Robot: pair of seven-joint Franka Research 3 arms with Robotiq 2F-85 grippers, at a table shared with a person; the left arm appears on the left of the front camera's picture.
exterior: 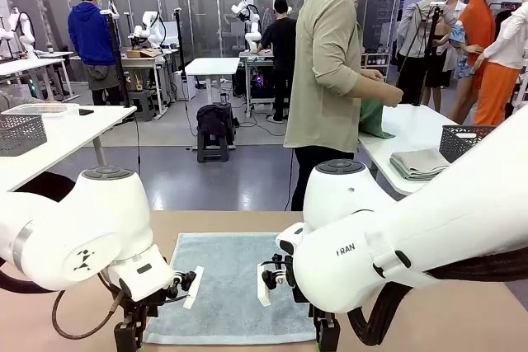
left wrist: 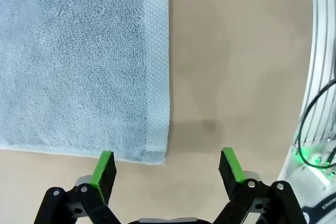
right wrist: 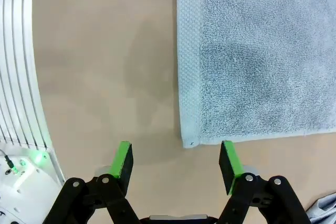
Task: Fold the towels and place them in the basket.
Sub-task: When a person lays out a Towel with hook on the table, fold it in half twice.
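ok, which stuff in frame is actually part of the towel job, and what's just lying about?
Job: towel flat on the tan table; left end effector and right end effector, open over its near corners; right mesh basket or left mesh basket, unclear which.
Lying about: folded cloth stack; green cloth held by the person.

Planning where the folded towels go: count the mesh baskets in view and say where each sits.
2. The left basket sits on the left side table; the right basket on the table beside the person, partly behind the right arm. Others may be hidden.
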